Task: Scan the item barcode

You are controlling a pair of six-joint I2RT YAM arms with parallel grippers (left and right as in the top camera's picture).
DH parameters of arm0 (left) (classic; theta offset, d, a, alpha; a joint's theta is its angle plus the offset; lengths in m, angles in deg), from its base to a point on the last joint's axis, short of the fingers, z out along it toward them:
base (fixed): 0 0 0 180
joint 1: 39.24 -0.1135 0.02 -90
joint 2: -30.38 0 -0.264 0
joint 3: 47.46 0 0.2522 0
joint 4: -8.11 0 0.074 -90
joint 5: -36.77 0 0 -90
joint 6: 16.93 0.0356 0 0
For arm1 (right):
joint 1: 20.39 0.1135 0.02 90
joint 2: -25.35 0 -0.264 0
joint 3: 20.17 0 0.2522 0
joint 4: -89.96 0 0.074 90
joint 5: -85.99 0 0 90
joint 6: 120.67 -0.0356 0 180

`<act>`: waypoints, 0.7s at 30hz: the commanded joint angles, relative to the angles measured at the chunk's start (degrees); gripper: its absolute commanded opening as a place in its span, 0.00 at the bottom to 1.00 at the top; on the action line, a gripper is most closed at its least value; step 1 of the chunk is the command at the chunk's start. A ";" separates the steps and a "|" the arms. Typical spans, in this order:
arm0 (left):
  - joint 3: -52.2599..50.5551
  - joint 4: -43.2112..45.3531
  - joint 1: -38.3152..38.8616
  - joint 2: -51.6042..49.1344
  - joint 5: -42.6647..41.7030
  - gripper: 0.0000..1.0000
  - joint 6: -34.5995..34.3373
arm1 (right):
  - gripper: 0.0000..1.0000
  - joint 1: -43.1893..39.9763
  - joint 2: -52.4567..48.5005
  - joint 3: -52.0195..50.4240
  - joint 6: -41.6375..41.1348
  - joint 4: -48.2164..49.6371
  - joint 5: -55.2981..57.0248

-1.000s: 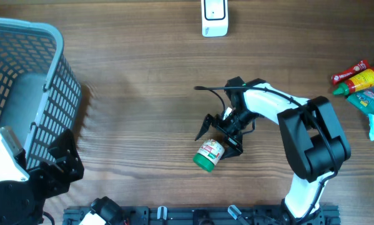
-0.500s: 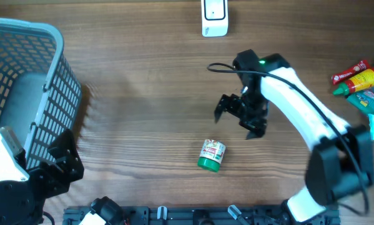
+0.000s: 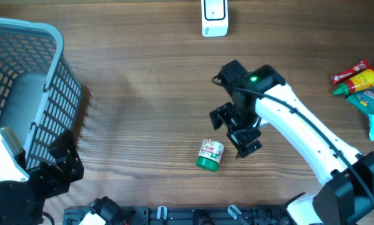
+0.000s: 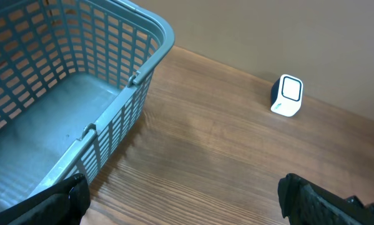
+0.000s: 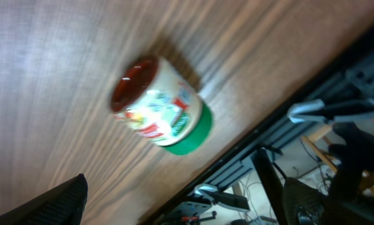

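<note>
While jar [image 3: 210, 155] lay sideways on table [image 3: 143, 94], just beside your right gripper [image 3: 234, 132], basket [image 3: 24, 75] sat far left, scanner [image 3: 214, 17] at far edge, bottles [image 3: 359, 78] right. Right jaws gaped wide, holding nothing, clear of jar; your left gripper [image 3: 73, 159] likewise wide, empty.

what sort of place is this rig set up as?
Probably a mock shop checkout on a wooden table: a blue shopping basket, a small white scanner standing at the far edge, and groceries, a green-lidded jar and sauce bottles.
</note>
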 commanded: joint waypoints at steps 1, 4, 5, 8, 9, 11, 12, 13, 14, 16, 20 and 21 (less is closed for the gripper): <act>0.37 0.07 -0.07 -0.22 0.94 1.00 0.70 | 1.00 3.63 -0.31 -1.33 -20.96 -0.24 2.32; 0.37 0.07 -0.07 -0.22 0.94 1.00 0.70 | 1.00 4.81 -0.57 -6.71 -30.03 10.16 1.20; 0.37 0.09 -0.07 -0.22 0.94 1.00 0.70 | 1.00 4.81 -0.68 -8.39 -30.05 14.43 0.63; 0.37 0.09 -0.07 -0.22 0.94 1.00 0.70 | 1.00 4.76 -0.66 -9.66 -25.33 16.57 0.90; 0.37 0.09 -0.07 -0.22 0.94 1.00 0.70 | 1.00 4.76 -0.66 -9.64 -17.29 17.73 2.23; 0.37 0.09 -0.07 -0.22 0.94 1.00 0.70 | 1.00 4.76 -0.66 -9.64 11.69 21.75 3.39; 0.37 0.07 -0.07 -0.22 0.94 1.00 0.70 | 0.99 4.76 -0.66 -9.64 21.59 18.67 2.97; 0.37 0.07 -0.07 -0.22 0.94 1.00 0.70 | 1.00 4.92 -0.66 -9.64 25.57 15.58 3.85; 0.37 0.09 -0.07 -0.22 0.94 1.00 0.70 | 1.00 5.66 -0.66 -9.66 28.98 13.68 7.26; 0.37 0.09 -0.07 -0.22 0.94 1.00 0.70 | 1.00 8.76 -0.66 -9.66 35.87 14.62 10.32; 0.37 0.09 -0.07 -0.22 0.94 1.00 0.70 | 1.00 17.22 -0.68 -10.84 31.85 18.93 15.10; 0.37 0.09 -0.07 -0.22 0.94 1.00 0.70 | 1.00 18.27 -1.01 -11.61 30.67 19.96 15.91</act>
